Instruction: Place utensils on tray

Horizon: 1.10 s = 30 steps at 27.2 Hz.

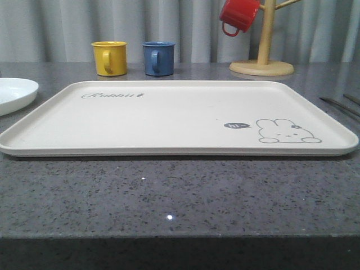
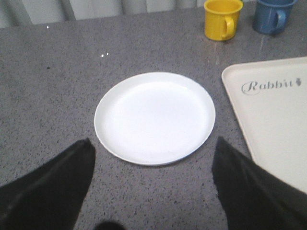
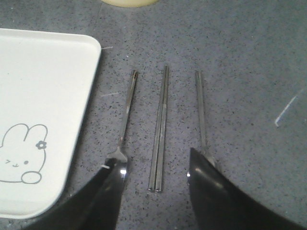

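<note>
Black fingers of the right gripper (image 3: 156, 191) are standing apart, straddling the chopsticks (image 3: 159, 132), apparently lining up a pinch. Fork (image 3: 125, 122) and spoon (image 3: 201, 115) are flanking them beside the bare tray (image 1: 169, 121). Left gripper (image 2: 153, 187), spread, is hovering over the plate (image 2: 154, 117).

Tray (image 1: 169, 121) bare; mugs (image 1: 109, 58) apparently behind.

Standing side by side, apart, at far edge of speckled grey counter (image 1: 180, 191): yellow mug (image 1: 109, 58), then blue mug (image 1: 158, 58) to its right. Both upright, handles facing forward. Resting farther right: pale wooden mug tree (image 1: 262, 56) on round base. Hanging tilted from one of its branches: red mug (image 1: 238, 16). Running behind everything: pleated grey curtain (image 1: 56, 28).
</note>
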Each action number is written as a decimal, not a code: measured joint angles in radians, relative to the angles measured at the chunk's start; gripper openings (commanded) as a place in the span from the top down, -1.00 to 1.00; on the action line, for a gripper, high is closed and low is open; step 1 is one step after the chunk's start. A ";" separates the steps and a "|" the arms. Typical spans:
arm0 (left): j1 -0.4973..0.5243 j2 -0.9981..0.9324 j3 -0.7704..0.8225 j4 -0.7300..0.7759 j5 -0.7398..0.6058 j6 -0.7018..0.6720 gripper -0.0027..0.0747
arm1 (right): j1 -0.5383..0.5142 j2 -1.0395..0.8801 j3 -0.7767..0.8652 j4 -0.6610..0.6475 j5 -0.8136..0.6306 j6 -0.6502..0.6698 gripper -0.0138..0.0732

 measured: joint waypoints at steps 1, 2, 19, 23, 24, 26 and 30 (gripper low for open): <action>0.000 0.033 -0.022 0.008 0.026 0.000 -0.43 | 0.000 0.000 0.000 0.000 0.000 0.000 -0.17; 0.000 0.065 -0.052 0.013 0.061 0.000 -0.43 | 0.000 0.000 0.000 0.000 0.000 -0.002 -0.17; 0.426 0.758 -0.337 -0.460 0.230 0.321 -0.43 | 0.000 0.000 0.000 0.000 0.002 -0.002 -0.17; 0.458 0.874 -0.360 -0.515 0.176 0.355 -0.42 | 0.000 0.000 0.000 0.000 0.002 -0.002 -0.17; 0.458 0.895 -0.364 -0.520 0.168 0.356 -0.40 | 0.000 0.000 0.000 0.000 0.002 -0.002 -0.17; 0.454 0.936 -0.373 -0.524 0.146 0.359 -0.33 | 0.000 0.000 0.000 0.000 0.002 -0.002 -0.17; 0.432 1.001 -0.404 -0.528 0.120 0.361 -0.15 | 0.000 0.000 0.000 0.000 0.002 -0.002 -0.17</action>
